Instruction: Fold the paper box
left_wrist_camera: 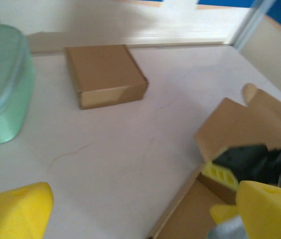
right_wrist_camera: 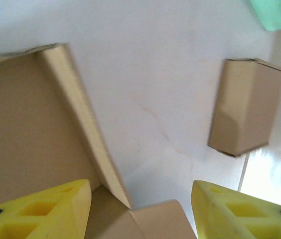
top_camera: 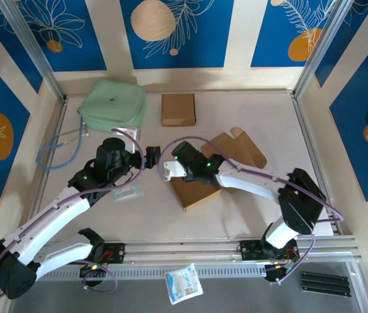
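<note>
Top cam: L gripper sits mid-table with the L arm stretched in from the near-left corner, elbow low. R gripper faces it from just beside. The R arm reaches leftward across the paper box, which lies part-unfolded at table centre, flaps splayed to the right. A closed box and a green container are at the far side.

L wrist cam: L gripper is spread wide, nothing between the pads, bare table below. Paper box is to the right, with the R gripper at its edge.

R wrist cam: R gripper is parted and hangs over the paper box. One side wall stands up, and a flap lies between the fingers. Can't tell if the pads touch the flap.
</note>
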